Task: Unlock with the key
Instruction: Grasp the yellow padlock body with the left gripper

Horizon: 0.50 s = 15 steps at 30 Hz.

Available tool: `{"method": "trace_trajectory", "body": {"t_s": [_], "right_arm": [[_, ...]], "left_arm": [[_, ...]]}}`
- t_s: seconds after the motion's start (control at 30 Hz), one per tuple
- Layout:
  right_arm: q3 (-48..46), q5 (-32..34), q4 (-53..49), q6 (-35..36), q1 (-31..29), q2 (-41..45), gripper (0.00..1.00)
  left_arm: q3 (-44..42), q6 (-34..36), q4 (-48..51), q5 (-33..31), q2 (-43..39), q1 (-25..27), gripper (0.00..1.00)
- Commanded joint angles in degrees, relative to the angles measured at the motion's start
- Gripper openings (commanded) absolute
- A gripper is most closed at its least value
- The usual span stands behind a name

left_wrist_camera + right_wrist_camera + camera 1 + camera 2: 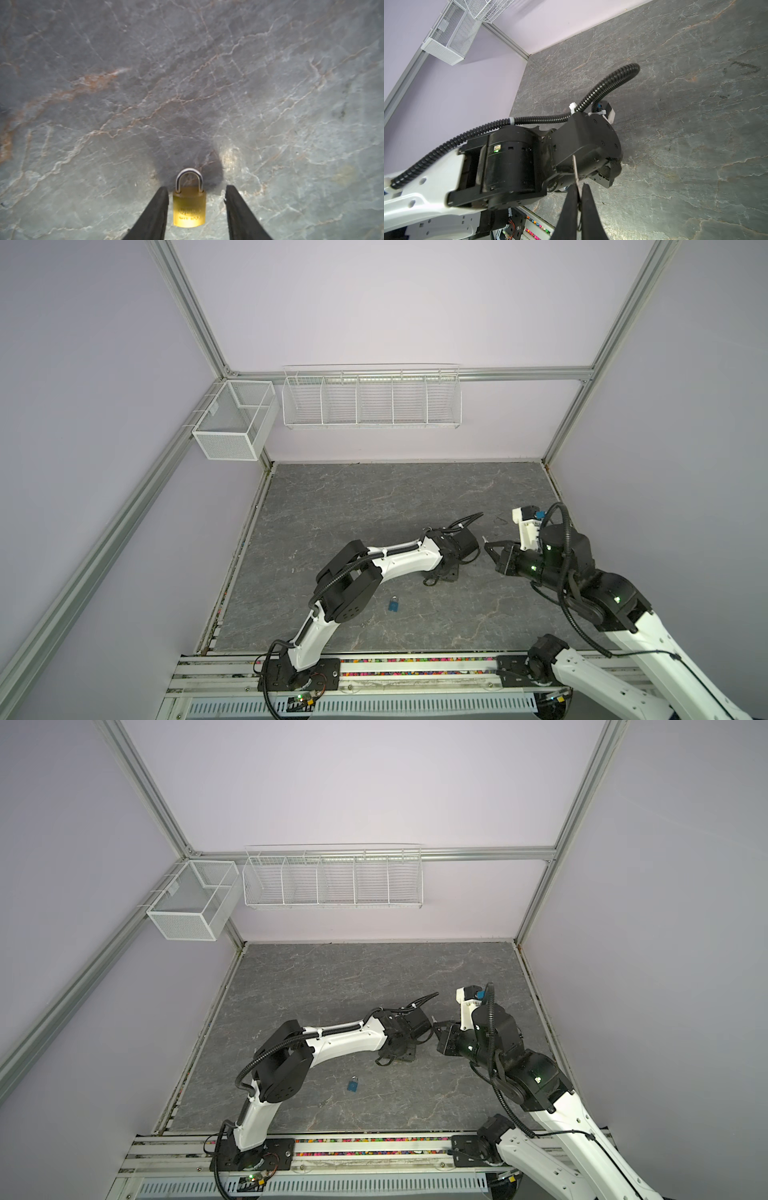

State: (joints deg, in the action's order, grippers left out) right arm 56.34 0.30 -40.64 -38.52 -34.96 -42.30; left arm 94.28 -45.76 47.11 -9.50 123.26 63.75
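Observation:
A brass padlock (pixel 189 207) with a silver shackle lies flat on the grey stone table, seen in the left wrist view. My left gripper (pixel 196 188) is open and straddles it: one finger (pixel 158 207) is close against the lock's side, the other (pixel 239 207) stands apart. In both top views the left gripper (pixel 434 577) (pixel 392 1057) points down at the table's middle and hides the brass lock. My right gripper (pixel 579 187) (pixel 488 546) is shut on a thin metal key (pixel 575 168), whose blade sticks out toward the left wrist.
A small blue padlock (pixel 394 605) (pixel 353 1085) lies on the table (pixel 374 506) near the left arm's elbow. Two white wire baskets (pixel 372 400) (pixel 232 423) hang on the walls, one on the back and one on the left. The left arm's black cable loop (pixel 612 83) rises close to the right gripper.

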Motion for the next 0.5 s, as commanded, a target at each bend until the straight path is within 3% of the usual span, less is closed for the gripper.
{"method": "trace_trajectory", "body": {"t_s": [0.0,0.47], "right_arm": [[0.7,-1.1,1.7,0.4,0.1,-0.2,0.07],[0.8,-1.0,1.9,0.6,0.1,-0.6,0.07]], "left_arm": [[1.5,0.0,5.2,-2.5,1.5,0.5,0.44],[2.4,-0.6,5.1,-3.7,3.5,0.8,0.36]]}}
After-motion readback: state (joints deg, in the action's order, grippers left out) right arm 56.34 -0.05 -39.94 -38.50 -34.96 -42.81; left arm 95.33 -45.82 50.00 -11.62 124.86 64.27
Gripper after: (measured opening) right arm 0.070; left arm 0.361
